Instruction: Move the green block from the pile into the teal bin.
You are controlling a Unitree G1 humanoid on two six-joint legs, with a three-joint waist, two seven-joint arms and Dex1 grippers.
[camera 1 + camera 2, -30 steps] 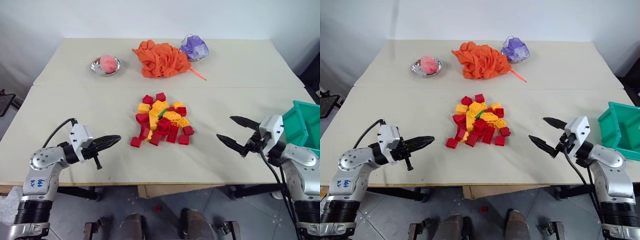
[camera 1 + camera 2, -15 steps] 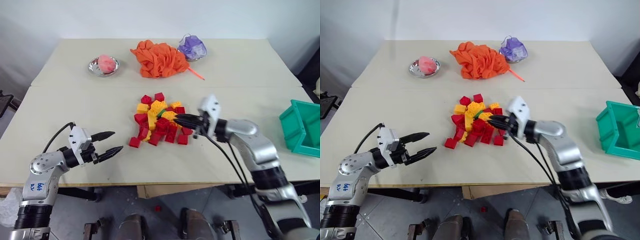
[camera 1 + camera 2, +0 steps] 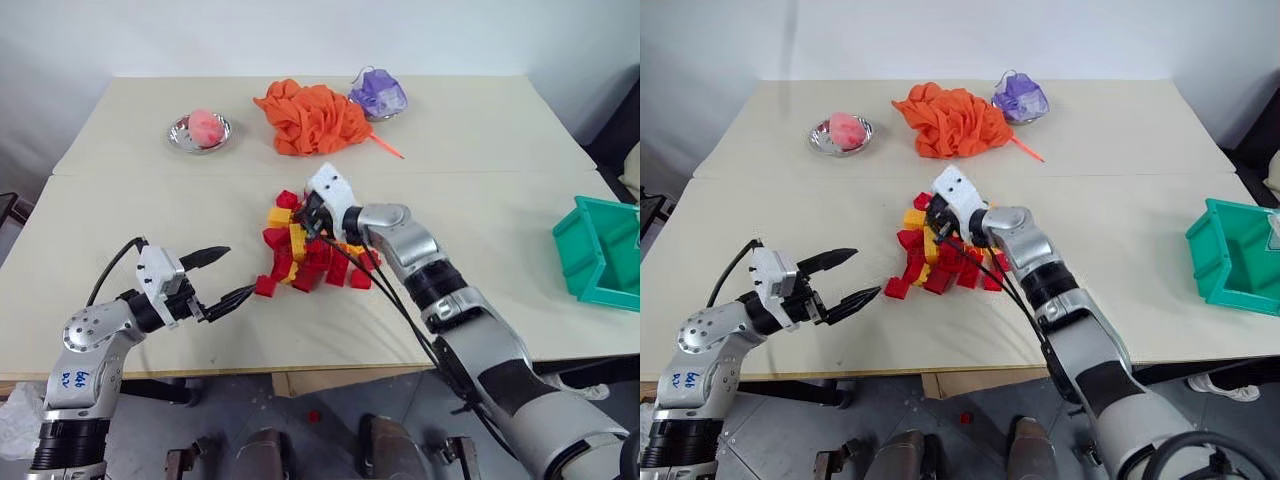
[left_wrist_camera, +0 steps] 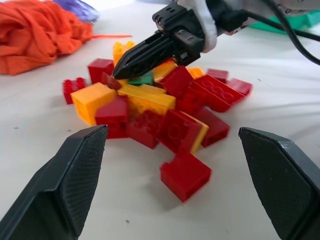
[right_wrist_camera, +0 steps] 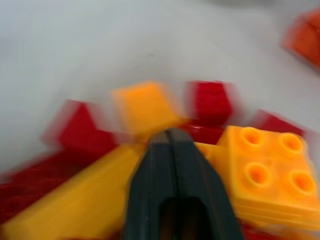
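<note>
Right gripper [image 4: 122,70] clenched empty, tip over the pile [image 3: 315,250] at frame centre, just above the green block [image 4: 141,79] wedged under yellow bricks: open first, straddle green only; left gripper [image 3: 232,276] spread wide, lower left.

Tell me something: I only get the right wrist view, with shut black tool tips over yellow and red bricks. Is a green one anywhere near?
Observer: Yes. The left wrist view shows the green block half buried in the pile, right under the tip of the right tool.
Operator: Where is the bin it goes into?
Observer: The teal bin sits at the right edge of the table, well away from the pile.
Operator: And the other arm?
Observer: The left tool is open. It points at the pile from the robot's left and is not touching it.
</note>
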